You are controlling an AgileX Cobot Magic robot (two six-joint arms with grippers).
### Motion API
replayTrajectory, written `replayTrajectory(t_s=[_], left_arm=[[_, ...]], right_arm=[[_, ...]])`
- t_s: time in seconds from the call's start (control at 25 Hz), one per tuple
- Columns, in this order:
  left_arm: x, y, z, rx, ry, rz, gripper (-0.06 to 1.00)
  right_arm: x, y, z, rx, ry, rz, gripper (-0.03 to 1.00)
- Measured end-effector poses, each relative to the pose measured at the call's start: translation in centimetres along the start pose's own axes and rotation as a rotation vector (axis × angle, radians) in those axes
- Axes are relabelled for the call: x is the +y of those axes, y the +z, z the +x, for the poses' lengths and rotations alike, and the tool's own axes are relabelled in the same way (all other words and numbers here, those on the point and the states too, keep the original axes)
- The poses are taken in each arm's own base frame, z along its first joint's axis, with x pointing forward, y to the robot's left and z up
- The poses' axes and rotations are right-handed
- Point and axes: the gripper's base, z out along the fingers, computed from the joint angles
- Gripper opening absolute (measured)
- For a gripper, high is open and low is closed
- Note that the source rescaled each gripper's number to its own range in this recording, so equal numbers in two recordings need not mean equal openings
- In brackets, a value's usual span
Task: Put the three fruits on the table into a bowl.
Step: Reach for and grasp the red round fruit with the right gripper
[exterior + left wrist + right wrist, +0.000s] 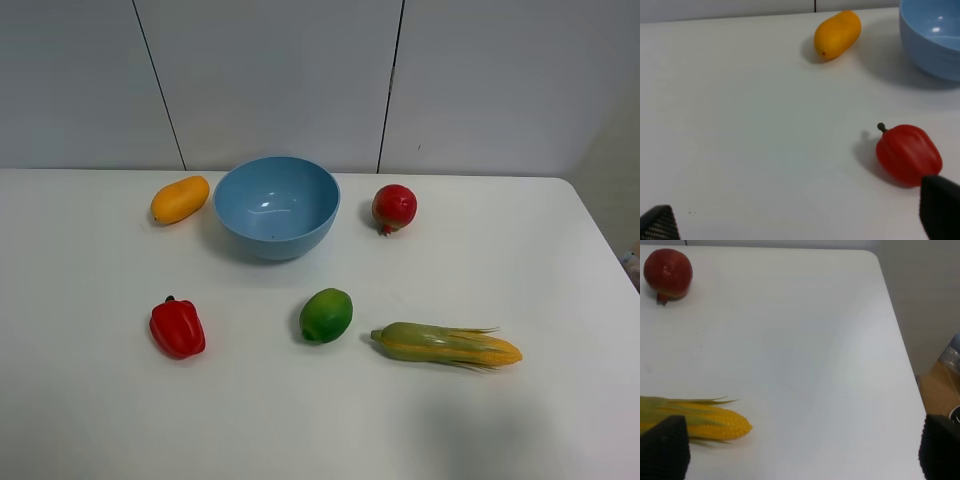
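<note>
Corn cob (446, 345) nearest the bench's (560, 260) front edge; lime (326, 315), pomegranate (394, 208) and mango (180, 199) lie outside the bowl (300, 228). My left claw (799, 215) and right claw (801, 446) gape empty.

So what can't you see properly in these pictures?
- Left wrist view: the bowl is cut off by the picture's edge. Of the left gripper, only two fingertips show.
- Right wrist view: the corn cob runs off the edge, partly behind a fingertip of the right gripper. The lime, mango and bowl are outside it.
- High view: neither gripper shows at all.
</note>
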Motion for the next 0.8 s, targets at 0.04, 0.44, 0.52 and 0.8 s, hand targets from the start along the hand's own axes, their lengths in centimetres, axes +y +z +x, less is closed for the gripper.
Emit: replayTrajectory(t_s=[0.04,0.44,0.52,0.8], left_arm=[[0.0,0.0,0.0,0.0,0.0,0.0,1.0],[0.0,0.0,0.0,0.0,0.0,0.0,1.0],[0.0,0.0,0.0,0.0,0.0,0.0,1.0],[0.0,0.0,0.0,0.0,0.0,0.0,1.0]], right_arm=[[0.0,0.0,0.0,0.0,0.0,0.0,0.71],[0.0,0.0,0.0,0.0,0.0,0.0,0.71],[0.0,0.0,0.0,0.0,0.0,0.0,0.71],[-0.01,-0.05,-0.14,0.0,0.03,0.002,0.71]])
